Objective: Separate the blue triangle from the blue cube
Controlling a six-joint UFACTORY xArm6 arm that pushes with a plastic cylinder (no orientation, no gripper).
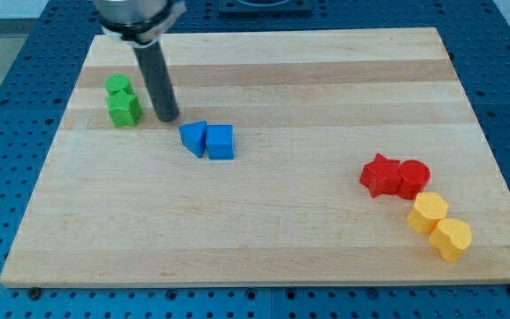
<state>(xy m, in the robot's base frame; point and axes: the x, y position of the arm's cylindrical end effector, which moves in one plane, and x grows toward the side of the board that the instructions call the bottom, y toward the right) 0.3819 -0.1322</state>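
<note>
Two blue blocks touch mid-board: the blue triangle (194, 138) left, the blue cube (221, 142) right. Our rod ends in my tip (167, 118), no jaws, just up-left of the triangle, beside green blocks (122, 99).

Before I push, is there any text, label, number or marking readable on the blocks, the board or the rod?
None: no readable text in this view.
Blue triangle block and blue cube block: plain faces.
Green, red and yellow blocks: unmarked.
Wooden board: only grain.
Dark rod: no label; my tip sits up-left of the blue triangle.
</note>
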